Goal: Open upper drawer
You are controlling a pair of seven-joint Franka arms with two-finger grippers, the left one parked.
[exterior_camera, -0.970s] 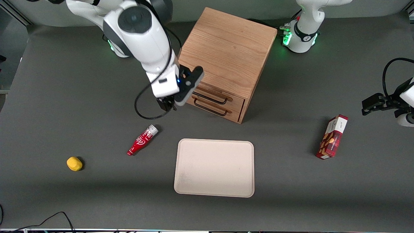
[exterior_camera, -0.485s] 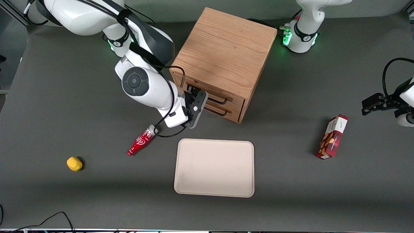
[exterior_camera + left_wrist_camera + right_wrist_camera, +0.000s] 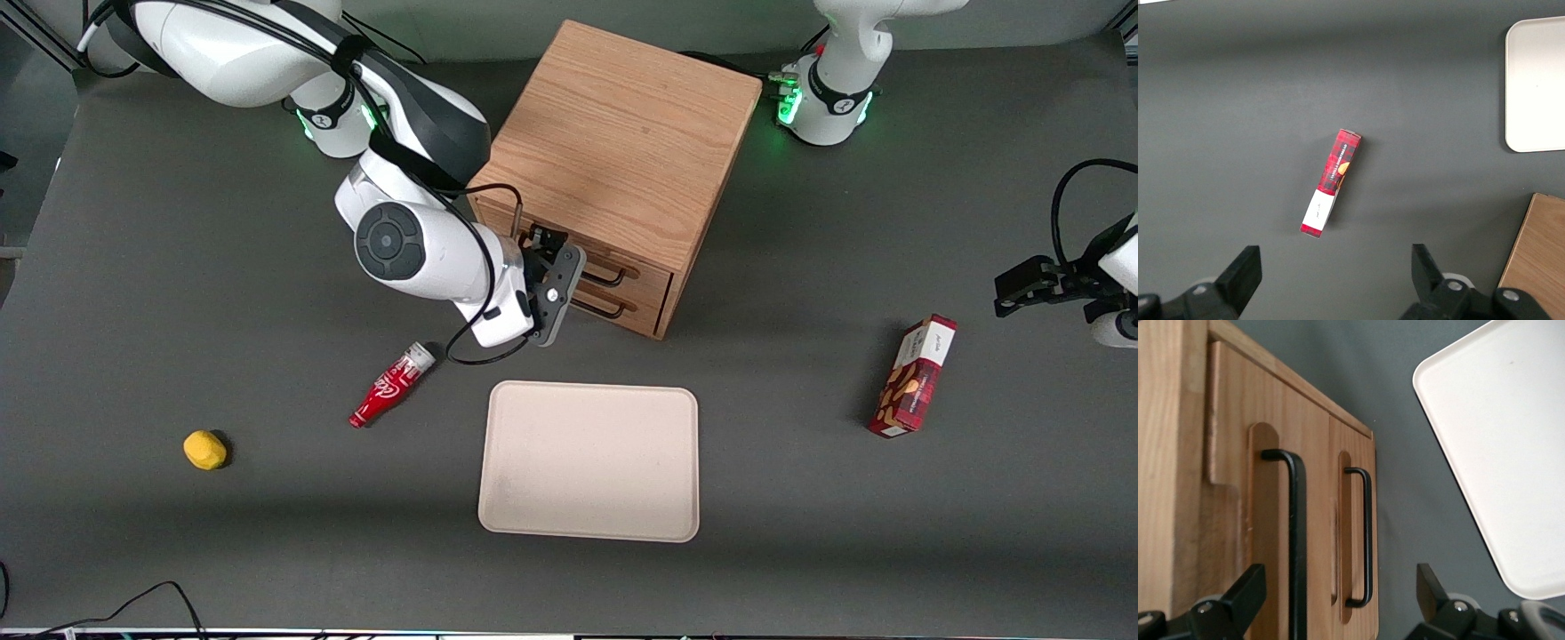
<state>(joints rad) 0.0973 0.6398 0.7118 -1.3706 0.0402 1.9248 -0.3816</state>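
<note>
before upper drawer (image 3: 1281, 540), spread claw (image 3: 1338, 603)

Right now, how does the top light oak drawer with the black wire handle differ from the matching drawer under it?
The upper drawer sits directly under the wooden cabinet's top; the lower drawer sits nearer the table. In the front view the open gripper, in front of the cabinet, hides most of the upper handle, less of the lower. Both are shut, with matching oak fronts.

Front view overhead, wrist views close, downward
</note>
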